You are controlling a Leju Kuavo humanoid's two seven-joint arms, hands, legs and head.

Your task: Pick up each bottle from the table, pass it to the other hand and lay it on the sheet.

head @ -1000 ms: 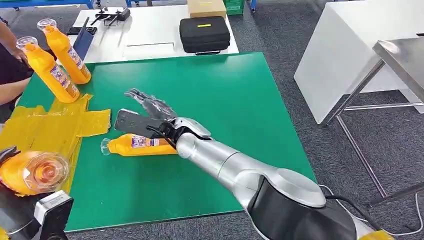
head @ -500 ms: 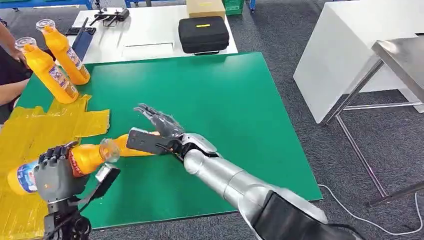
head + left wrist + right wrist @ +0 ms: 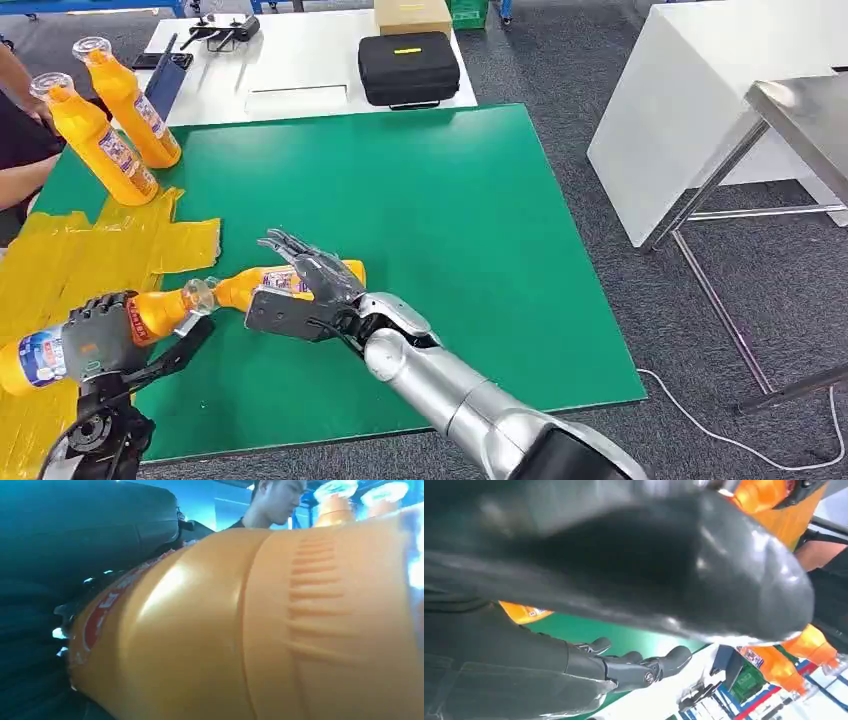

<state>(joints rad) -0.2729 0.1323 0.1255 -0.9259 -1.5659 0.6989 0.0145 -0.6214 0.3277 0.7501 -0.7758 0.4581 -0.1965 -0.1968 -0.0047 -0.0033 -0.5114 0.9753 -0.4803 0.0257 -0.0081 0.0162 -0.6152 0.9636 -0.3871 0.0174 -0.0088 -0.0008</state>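
Note:
An orange bottle [image 3: 150,312] with a clear cap lies across my left hand [image 3: 92,342], which grips it low over the near edge of the yellow sheet [image 3: 100,250]. The left wrist view is close on this bottle [image 3: 260,630]. A second orange bottle [image 3: 345,271] lies on its side on the green table [image 3: 460,220]. My right hand [image 3: 300,292] is spread over it, fingers above and thumb in front, not closed on it. Two more bottles [image 3: 98,142] [image 3: 135,100] stand upright at the table's far left corner.
A person's arm [image 3: 20,175] reaches in at the far left beside the upright bottles. Behind the green table a white table carries a black case [image 3: 408,66] and a cardboard box [image 3: 412,14]. A white cabinet [image 3: 700,100] and a metal table [image 3: 800,110] stand on the right.
My left hand has brought its bottle down from close to the camera to low over the sheet. My right hand has drawn nearer and lower over the lying bottle.

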